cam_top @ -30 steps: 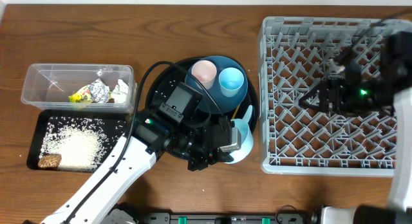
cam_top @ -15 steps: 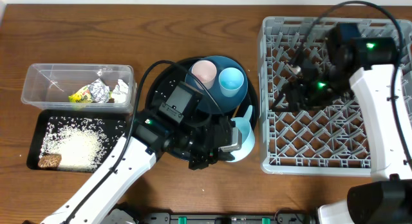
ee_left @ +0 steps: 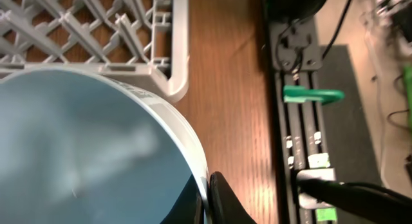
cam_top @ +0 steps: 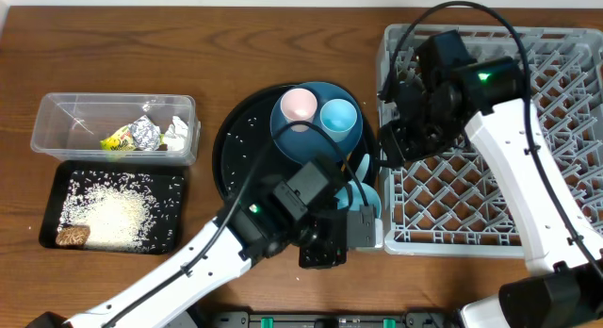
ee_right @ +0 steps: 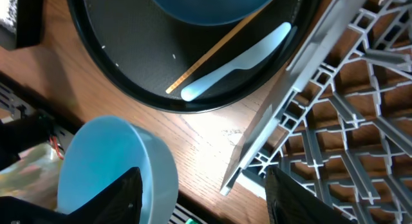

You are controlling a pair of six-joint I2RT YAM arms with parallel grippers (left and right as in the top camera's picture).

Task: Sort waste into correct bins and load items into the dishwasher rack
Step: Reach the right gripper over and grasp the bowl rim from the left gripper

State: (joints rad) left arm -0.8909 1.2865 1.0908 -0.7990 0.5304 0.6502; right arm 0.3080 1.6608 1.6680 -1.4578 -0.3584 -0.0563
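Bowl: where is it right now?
Overhead view, lower centre: the bowl is held by the left gripper, between the round tray and the rack's near left corner.

**Open passage:** bare table (cam_top: 236, 36) along the far edge, and the strip between the clear tub (cam_top: 57, 130) and the round black tray (cam_top: 236, 149).

**Open from above:** dishwasher rack (cam_top: 443, 205) cells on either side of the right arm (cam_top: 509, 139); upright pegs only.

**Blocked:** the rack's left rim, under the right gripper (cam_top: 389, 149), jaws apart.

**Blocked:** the rack's near-left corner, with the pale blue bowl (cam_top: 369, 198) in the left gripper (cam_top: 353, 220) just beside the rim. The left arm (cam_top: 188, 271) crosses the near table diagonally.

**Low obstacles:** chopstick (ee_right: 212, 56) and spoon (ee_right: 238, 63) at the tray's rack-side rim.

**Tall obstacles:** pink cup (cam_top: 300, 105) and light blue cup (cam_top: 339, 116), upright on the dark blue plate (cam_top: 320, 144).
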